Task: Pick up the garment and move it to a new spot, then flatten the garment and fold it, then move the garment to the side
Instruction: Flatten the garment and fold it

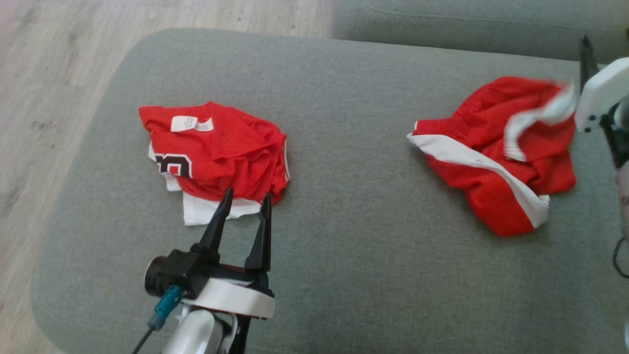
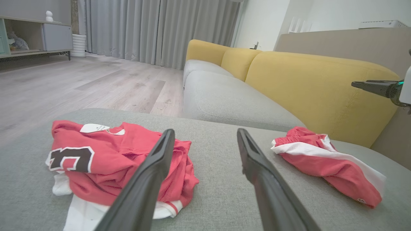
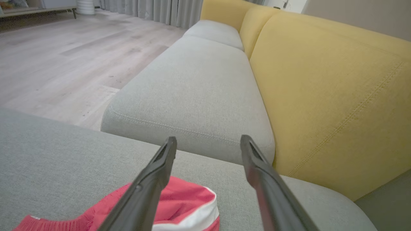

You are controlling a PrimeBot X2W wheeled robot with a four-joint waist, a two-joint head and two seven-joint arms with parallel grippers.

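Fingers of both are standing apart, empty: left gripper (image 1: 247, 195) hovering by the jersey (image 1: 221, 147), right gripper (image 3: 208, 138) by the shorts (image 1: 535, 167).

- A broad grey woven-fabric sofa seat cushion (image 1: 344, 246) spans the foreground.
- A second grey seat cushion (image 3: 199, 83) adjoins it, running along mustard-yellow upholstered backrests (image 3: 327, 96).
- Pale wood-plank flooring (image 2: 80, 83) lies beside the sofa.
- Grey pleated floor-length curtains (image 2: 154, 29) cover the far side.
- A low cabinet with a grey door (image 2: 54, 37) stands near a white ribbed cylinder (image 2: 78, 45).
- A plain white wall (image 2: 260, 22) rises behind the sofa.
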